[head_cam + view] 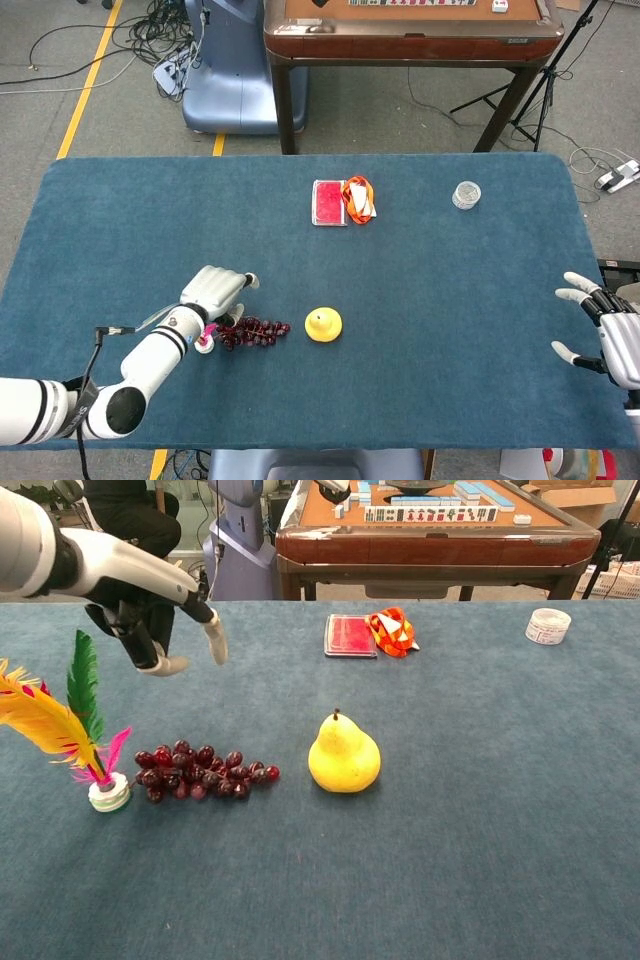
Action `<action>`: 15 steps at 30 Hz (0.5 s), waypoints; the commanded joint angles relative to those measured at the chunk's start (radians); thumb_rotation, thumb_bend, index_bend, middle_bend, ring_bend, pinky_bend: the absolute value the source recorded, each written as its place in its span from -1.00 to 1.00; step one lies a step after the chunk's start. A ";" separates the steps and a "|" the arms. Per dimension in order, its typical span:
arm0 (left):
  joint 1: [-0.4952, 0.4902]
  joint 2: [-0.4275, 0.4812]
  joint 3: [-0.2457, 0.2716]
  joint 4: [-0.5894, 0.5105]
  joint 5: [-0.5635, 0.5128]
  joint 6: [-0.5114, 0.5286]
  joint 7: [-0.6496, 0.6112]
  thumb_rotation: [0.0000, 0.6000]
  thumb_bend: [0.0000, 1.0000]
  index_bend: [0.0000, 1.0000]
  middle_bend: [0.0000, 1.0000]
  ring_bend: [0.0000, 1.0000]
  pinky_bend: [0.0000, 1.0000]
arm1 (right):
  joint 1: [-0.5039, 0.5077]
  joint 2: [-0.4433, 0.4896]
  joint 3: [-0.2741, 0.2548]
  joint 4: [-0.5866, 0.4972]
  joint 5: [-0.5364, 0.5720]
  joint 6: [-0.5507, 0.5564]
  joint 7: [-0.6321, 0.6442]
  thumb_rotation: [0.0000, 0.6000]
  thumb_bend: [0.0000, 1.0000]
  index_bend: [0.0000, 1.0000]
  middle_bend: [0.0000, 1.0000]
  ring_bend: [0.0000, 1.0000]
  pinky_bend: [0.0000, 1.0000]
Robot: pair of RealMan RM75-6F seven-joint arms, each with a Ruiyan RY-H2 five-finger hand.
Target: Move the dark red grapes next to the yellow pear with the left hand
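Note:
The dark red grapes [203, 771] lie on the blue table, a short gap left of the yellow pear [343, 755]. The head view shows the grapes [255, 332] and pear [323, 324] side by side near the front. My left hand [160, 620] hovers well above and behind the grapes, fingers apart, holding nothing. In the head view the left hand [213, 290] sits just up-left of the bunch. My right hand [607, 335] hovers open at the table's right edge, far from both fruits.
A feathered shuttlecock [75, 730] stands just left of the grapes. A red card box [350, 635] and an orange-white bundle [393, 629] lie at the back centre. A small tape roll [547, 625] sits back right. A brown table [410, 35] stands behind.

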 commanded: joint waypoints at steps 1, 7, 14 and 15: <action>0.070 0.072 0.001 -0.072 0.119 0.073 -0.035 1.00 0.10 -0.55 0.98 0.94 1.00 | 0.001 -0.001 0.000 0.001 0.001 -0.002 -0.001 1.00 -0.78 -0.43 -0.66 -0.67 -0.38; 0.172 0.185 0.003 -0.152 0.257 0.130 -0.092 1.00 0.10 -0.54 0.97 0.94 1.00 | 0.005 -0.006 0.000 0.002 0.004 -0.010 -0.007 1.00 -0.77 -0.43 -0.66 -0.67 -0.38; 0.264 0.296 0.032 -0.175 0.354 0.111 -0.117 1.00 0.10 -0.53 0.97 0.93 1.00 | 0.012 -0.014 -0.001 0.004 0.009 -0.024 -0.019 1.00 -0.77 -0.43 -0.66 -0.67 -0.38; 0.280 0.305 0.037 -0.176 0.372 0.114 -0.118 1.00 0.10 -0.53 0.96 0.93 1.00 | 0.013 -0.015 -0.001 0.004 0.010 -0.026 -0.021 1.00 -0.77 -0.43 -0.66 -0.67 -0.38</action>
